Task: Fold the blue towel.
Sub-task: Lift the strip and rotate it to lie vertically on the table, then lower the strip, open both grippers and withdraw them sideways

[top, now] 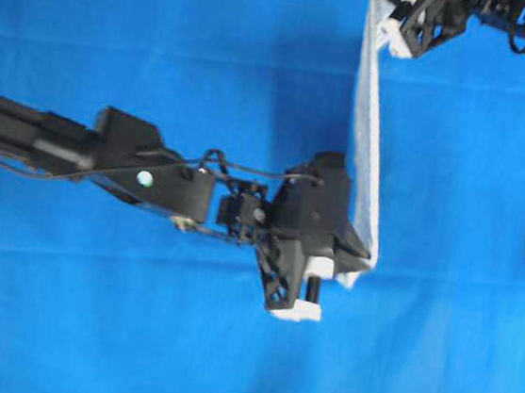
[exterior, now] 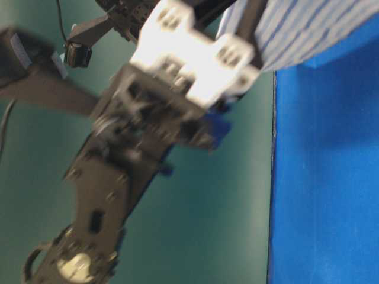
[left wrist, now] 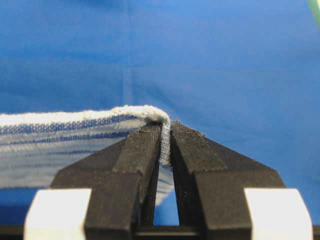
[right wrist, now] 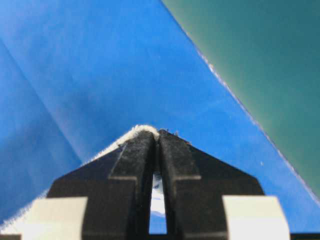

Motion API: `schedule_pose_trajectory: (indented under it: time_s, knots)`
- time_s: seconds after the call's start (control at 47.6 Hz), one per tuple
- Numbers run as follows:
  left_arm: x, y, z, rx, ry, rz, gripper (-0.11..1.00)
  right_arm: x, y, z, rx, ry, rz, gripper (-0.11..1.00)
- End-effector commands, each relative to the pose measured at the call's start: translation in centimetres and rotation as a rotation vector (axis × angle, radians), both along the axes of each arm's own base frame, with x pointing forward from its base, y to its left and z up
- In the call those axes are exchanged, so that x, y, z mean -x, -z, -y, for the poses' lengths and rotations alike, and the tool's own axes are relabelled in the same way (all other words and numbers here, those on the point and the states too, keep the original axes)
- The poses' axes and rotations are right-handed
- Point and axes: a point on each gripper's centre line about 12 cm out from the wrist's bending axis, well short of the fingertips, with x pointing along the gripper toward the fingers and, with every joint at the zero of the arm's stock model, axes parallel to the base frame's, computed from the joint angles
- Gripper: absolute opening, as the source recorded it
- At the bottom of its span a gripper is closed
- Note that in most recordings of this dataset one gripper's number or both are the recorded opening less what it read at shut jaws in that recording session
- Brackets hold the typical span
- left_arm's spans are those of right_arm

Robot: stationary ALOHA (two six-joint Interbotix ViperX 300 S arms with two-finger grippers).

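Woven, striped blue towel (left wrist: 75,132) hem pinched in left tool (left wrist: 165,145)

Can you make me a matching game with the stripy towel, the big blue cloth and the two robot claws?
Things:
1. blue towel
2. big blue cloth
3. left end effector
4. right end effector

States:
A. lies flat under everything
B. hangs stretched between both claws
C. pinches a white corner, green floor beyond
D. pinches a striped hem

Pairs: 1-B, 2-A, 3-D, 4-C
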Motion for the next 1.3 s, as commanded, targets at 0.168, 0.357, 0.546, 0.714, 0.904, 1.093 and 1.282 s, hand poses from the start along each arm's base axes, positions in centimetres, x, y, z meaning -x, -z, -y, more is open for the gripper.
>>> schedule_pose_trajectory:
  time_s: [0.168, 0.357, 0.546, 0.714, 0.904, 1.093, 1.282]
  knots:
    - [0.5, -1.0, 1.2, 0.025, 0.014, 0.031, 0.04, -1.5, 0.1, -0.3, -0.005, -0.025, -0.004, 0.04]
    - [2.9, 0.4, 2.0, 0.077, 0.003, -0.029, 0.04, -4.3, 1.5, -0.3, -0.021, -0.061, -0.03, 0.04]
    - [6.2, 2.6, 1.6, 0.126, -0.033, -0.121, 0.04, -7.2, 2.0, 0.2, -0.018, -0.087, -0.03, 0.04]
    - [8.5, 3.8, 1.6, 0.148, -0.047, -0.173, 0.04, -9.0, 2.1, 0.8, -0.013, -0.094, -0.024, 0.04]
    - [9.3, 4.3, 1.5, 0.147, -0.05, -0.191, 0.04, -9.8, 1.9, 0.8, -0.007, -0.103, -0.02, 0.04]
    - [9.2, 4.3, 0.8, 0.147, -0.065, -0.188, 0.04, -9.7, 2.0, 0.8, -0.012, -0.1, -0.024, 0.04]
    - [9.1, 4.2, 0.8, 0.147, -0.066, -0.187, 0.05, -9.5, 2.0, 0.7, -0.013, -0.1, -0.029, 0.04]
